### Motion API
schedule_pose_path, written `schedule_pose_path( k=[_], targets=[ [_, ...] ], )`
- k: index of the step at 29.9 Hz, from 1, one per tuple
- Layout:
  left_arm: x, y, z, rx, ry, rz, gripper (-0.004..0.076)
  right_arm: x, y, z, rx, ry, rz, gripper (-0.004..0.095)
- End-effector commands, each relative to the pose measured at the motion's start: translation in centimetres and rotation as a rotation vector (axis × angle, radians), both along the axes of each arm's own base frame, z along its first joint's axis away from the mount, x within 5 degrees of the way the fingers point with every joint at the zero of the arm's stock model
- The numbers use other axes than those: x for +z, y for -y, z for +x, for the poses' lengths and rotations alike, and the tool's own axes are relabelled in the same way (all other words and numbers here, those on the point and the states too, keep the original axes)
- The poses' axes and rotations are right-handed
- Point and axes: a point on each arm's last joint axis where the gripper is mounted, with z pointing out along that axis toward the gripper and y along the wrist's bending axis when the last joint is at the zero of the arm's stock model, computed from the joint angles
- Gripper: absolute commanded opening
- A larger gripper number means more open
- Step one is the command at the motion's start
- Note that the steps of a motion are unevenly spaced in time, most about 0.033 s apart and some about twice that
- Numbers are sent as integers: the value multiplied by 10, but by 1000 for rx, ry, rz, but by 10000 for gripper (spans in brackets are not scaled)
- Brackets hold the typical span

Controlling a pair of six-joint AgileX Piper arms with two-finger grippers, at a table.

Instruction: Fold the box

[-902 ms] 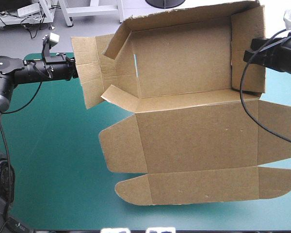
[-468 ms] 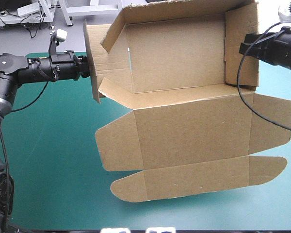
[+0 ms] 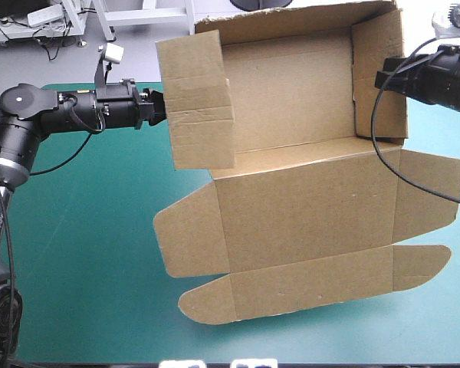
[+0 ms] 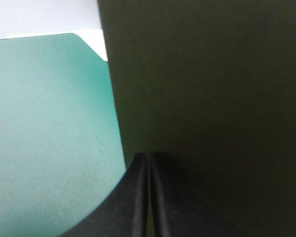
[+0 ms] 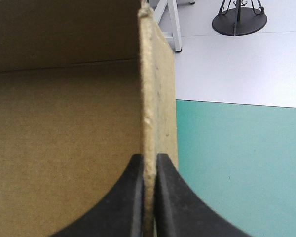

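Wall-raising is in hand: the box (image 3: 291,207) sits on the counter (image 3: 84,253), lid panels (image 3: 307,222) flat, left tool (image 3: 159,107) shut and pushing against its upright left wall (image 3: 199,100), right tool (image 3: 383,79) pinching the right wall (image 3: 376,42); next, seemingly, both walls need tucking inward.

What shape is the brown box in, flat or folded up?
Partly folded: the box has its far walls raised, while the near lid and flaps are spread flat.

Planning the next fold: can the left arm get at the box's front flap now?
Probably not yet: the left gripper is shut and pushing against the box's left wall; nothing covers the flap.
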Motion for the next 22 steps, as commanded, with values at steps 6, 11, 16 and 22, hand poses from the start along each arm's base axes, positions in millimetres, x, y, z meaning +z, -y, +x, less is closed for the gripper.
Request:
schedule_pose_path(
  k=[6,11,16,22],
  targets=[
    [37,6,-35,-95,44,-106,6,17,0,-6,-15,97,50,-16],
    [37,6,-35,-94,42,-108,15,17,0,-6,-15,97,50,-14],
    [37,6,-35,-94,42,-108,116,17,0,-5,-12,97,47,-14],
    [39,7,-36,-99,41,-131,349,17,0,-5,-15,98,44,-12]
  ],
)
